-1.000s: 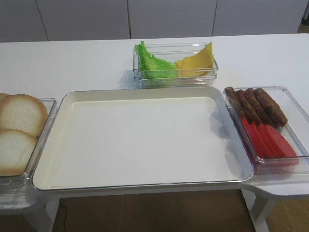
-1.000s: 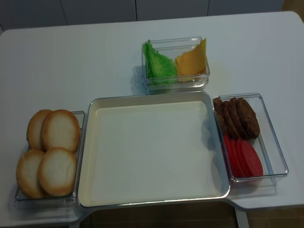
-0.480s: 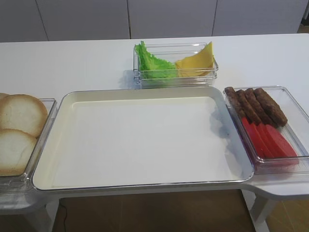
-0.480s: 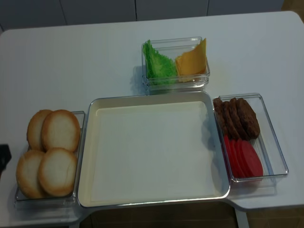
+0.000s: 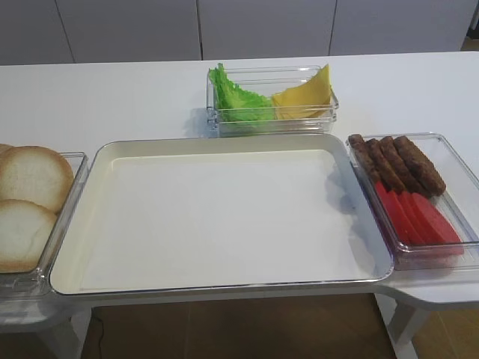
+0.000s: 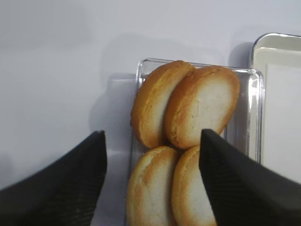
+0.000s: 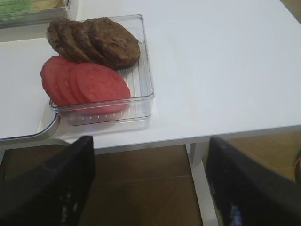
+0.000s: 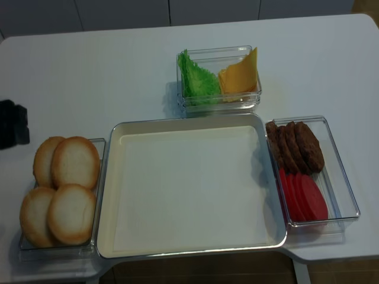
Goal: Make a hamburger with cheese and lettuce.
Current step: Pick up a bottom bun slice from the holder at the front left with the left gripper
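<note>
Cream tray [image 8: 112, 195]: I see a rectangular metal pan, rolled shiny rim, smooth matte off-white floor, mid-table.
Bun halves [image 8: 74, 161]: four round ones, pale cream faces, golden-brown crust rims, overlapping in a clear ribbed plastic bin [image 8: 99, 145] touching the tray's left edge. No burger stacked yet.
Lettuce [image 8: 197, 83]: bright green, ruffled and crinkly, standing on edge in the left part of the clear box [image 8: 216, 51] beyond the tray.
Cheese [image 8: 240, 74]: thin flat yellow-orange slices, pointed corner up, right part of that same box, just beside the lettuce.
Patties [image 8: 294, 146]: dark brown, rough-grained discs, shingled in the far half of the clear right-hand bin [image 8: 346, 189].
Tomato slices [image 8: 305, 196]: flat red rounds, smooth, shingled in the near half of that bin.
Left gripper [image 6: 153, 188]: two black textured fingers [image 6: 61, 188] spread apart, nothing between them, above the bun bin.
Right gripper [image 7: 150, 188]: black fingers [image 7: 47, 188] parted wide, holding nothing, near the table edge by the patty bin.
Writing: no readable text from my feeds.
</note>
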Robot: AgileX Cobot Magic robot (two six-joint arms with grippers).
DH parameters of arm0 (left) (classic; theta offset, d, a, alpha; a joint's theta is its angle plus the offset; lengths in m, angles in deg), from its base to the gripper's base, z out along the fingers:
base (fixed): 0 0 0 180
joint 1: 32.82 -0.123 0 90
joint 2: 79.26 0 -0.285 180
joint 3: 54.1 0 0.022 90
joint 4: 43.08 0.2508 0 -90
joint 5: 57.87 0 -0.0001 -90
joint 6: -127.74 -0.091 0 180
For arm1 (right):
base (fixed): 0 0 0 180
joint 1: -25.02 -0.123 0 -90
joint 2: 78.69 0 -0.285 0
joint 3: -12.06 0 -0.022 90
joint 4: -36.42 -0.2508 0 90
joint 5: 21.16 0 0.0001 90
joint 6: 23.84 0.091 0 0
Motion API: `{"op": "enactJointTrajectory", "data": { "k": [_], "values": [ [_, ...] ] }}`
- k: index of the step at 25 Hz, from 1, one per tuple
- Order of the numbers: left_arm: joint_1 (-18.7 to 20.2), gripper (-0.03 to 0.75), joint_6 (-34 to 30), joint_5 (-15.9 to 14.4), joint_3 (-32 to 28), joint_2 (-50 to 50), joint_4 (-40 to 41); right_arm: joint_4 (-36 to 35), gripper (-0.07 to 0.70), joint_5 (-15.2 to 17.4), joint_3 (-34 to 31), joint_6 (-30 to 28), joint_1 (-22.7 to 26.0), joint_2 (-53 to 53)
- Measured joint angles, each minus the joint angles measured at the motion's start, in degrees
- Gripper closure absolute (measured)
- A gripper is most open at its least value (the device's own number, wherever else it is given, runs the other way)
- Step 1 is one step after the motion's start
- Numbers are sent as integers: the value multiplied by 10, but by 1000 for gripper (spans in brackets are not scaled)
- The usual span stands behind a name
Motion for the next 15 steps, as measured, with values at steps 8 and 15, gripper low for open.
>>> {"op": "enactJointTrajectory", "data": {
  "k": [8, 15],
  "values": [
    [-35, 259, -178, -67, 56, 118, -44, 0, 73, 0, 0, 0, 0, 0],
    [-35, 269, -237, -11, 56, 152, -45, 0, 73, 0, 0, 0, 0, 0]
  ]
}}
